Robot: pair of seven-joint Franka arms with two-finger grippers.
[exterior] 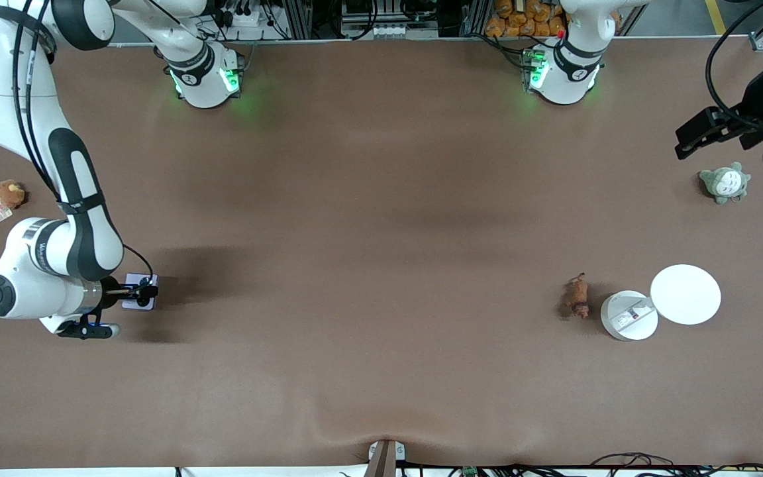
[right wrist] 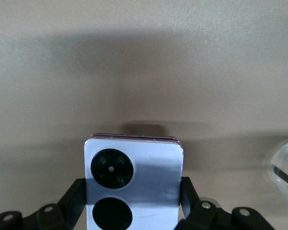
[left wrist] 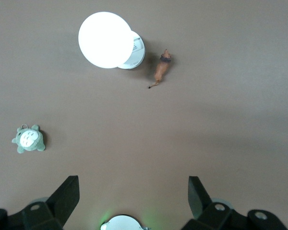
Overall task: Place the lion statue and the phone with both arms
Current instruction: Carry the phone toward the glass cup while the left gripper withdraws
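The lavender phone (exterior: 135, 293) is at the right arm's end of the table, its two black camera circles facing up in the right wrist view (right wrist: 149, 163). My right gripper (exterior: 146, 291) (right wrist: 133, 184) is shut on the phone, one finger on each side edge, low at the table. I cannot tell whether the phone rests on the table. The reddish-brown lion statue (exterior: 578, 296) (left wrist: 161, 69) lies on the table toward the left arm's end, beside a white lamp. My left gripper (exterior: 694, 138) (left wrist: 132, 187) is open and empty, up in the air over the table's end by the grey-green plush.
The white lamp with its round base sits right beside the lion. A grey-green plush (exterior: 724, 183) lies under the left gripper's area. A round brown plush with a tag (exterior: 8, 193) lies near the right arm's end.
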